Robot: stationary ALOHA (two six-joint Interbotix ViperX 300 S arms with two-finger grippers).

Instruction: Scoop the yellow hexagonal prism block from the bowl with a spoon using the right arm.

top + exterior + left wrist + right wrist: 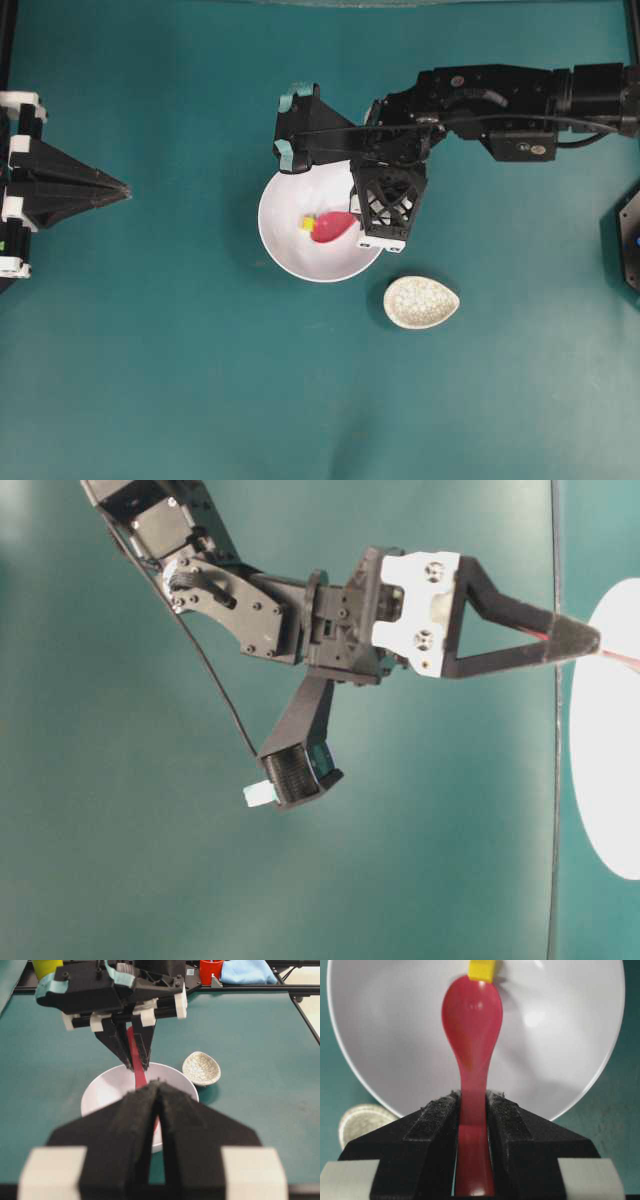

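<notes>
A flat teal surface [180,400] fills the scene, bare apart from two dishes near the middle. The large round plain white bowl [285,245] sits under the black lattice right gripper [472,1105], with a small speckled beige teardrop-shaped dish [421,302] just beside it, apart from its rim.

The right jaws are clamped on the short straight handle of the glossy pink-red soup spoon [471,1025], whose oval scoop reaches down into the bowl. The tiny bright yellow hexagonal prism block [482,970] lies on the bowl's floor touching the tip of the scoop, not yet inside it. It is far smaller than the scoop, with flat faces and crisp edges.

Such a block looks light and rigid, so it will likely skid ahead of the glazed spoon across the smooth bowl rather than climb aboard. Pushing it against the rising wall should help the lip slip under. The spoon itself is stiff and slick; the hold low on the handle seems sound.

The black pointed left gripper [156,1125] rests well apart at the surface's edge, jaws pressed together on nothing.
</notes>
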